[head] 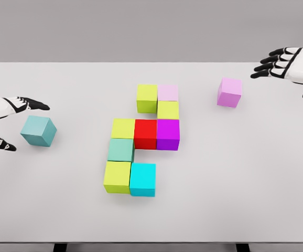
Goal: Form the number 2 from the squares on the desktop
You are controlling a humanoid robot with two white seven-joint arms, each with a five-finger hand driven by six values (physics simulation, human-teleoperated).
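Nine cubes are packed together mid-table [46, 210]: a lime cube [147, 97] and pale pink cube [168, 93] on top, a yellow-green one [168, 109] below, then a yellow [123, 128], red [145, 133] and purple [168, 134] row, a sea-green cube [120, 149], and a lime [117, 176] and cyan [143, 179] pair. A teal cube [38, 130] is seen between the spread fingers of the left hand [7, 119] (contact cannot be told). A violet cube [230, 92] lies just below-left of the right hand [288, 64], whose fingers are extended and hold nothing.

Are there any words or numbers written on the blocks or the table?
None: no letters, labels or printed numbers show.
The cubes, such as the red cube and the teal cube, have plain faces.
The white table is bare of writing too.
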